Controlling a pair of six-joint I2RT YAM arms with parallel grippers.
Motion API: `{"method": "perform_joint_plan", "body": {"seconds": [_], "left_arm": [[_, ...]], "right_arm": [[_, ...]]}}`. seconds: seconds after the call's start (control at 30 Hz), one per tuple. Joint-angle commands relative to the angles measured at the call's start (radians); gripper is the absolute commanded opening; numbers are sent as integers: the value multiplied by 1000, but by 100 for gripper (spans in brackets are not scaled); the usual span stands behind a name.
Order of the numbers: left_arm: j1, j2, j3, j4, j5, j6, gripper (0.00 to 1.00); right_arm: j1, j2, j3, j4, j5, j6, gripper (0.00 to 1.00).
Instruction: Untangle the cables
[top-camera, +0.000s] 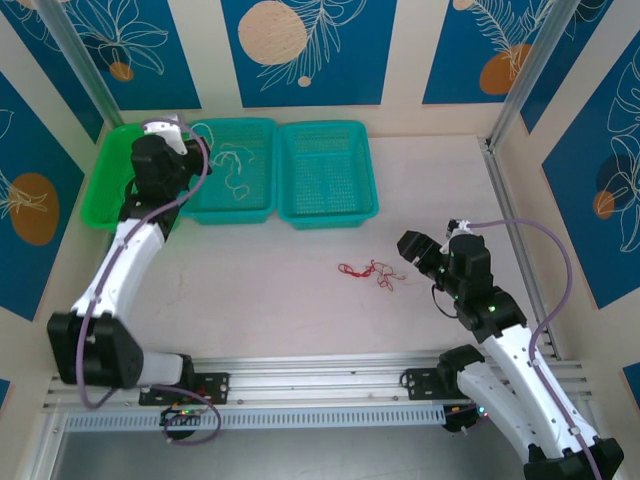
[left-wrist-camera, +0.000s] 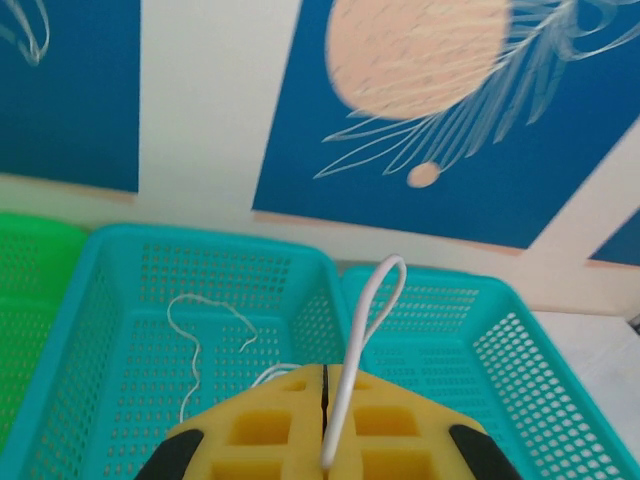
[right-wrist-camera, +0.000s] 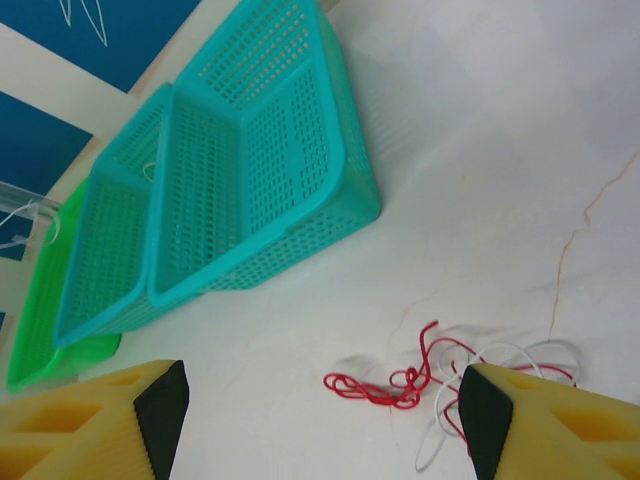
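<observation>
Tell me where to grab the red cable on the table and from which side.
Grip the red cable at its left end, where it lies alone on the table. Further right, a white cable loops through it. Because the strand lies flat, come straight down from above with the open right gripper, its fingers straddling the strand.

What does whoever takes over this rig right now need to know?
Left gripper: jaws shut on a loop of thin white wire, above the middle teal mesh basket. A thin white strand lies in that basket; cannot tell if it is the same piece.
Right gripper: jaws open, well above the pale table beside the thin red wire, which is tangled with a second white wire.
Done: one white wire held at the baskets.
Left: part the red and white wires on the table, release the held wire.
</observation>
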Motion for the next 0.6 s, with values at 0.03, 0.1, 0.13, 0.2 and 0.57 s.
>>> {"method": "perform_joint_plan", "body": {"seconds": [0.03, 0.1, 0.13, 0.2, 0.57], "left_arm": [[62, 173, 114, 49, 127, -86, 0], [72, 258, 176, 27, 158, -67, 0], [73, 298, 214, -4, 160, -54, 0], [73, 363, 279, -48, 188, -14, 2], [68, 295, 269, -145, 140, 13, 68]], "right_arm": [[-3, -5, 42, -106, -56, -19, 73], [-3, -6, 47, -116, -57, -15, 74], [-3, -8, 48, -121, -55, -10, 74], [-2, -10, 48, -122, -56, 2, 73], [-3, 20, 42, -102, -56, 25, 74]]}}
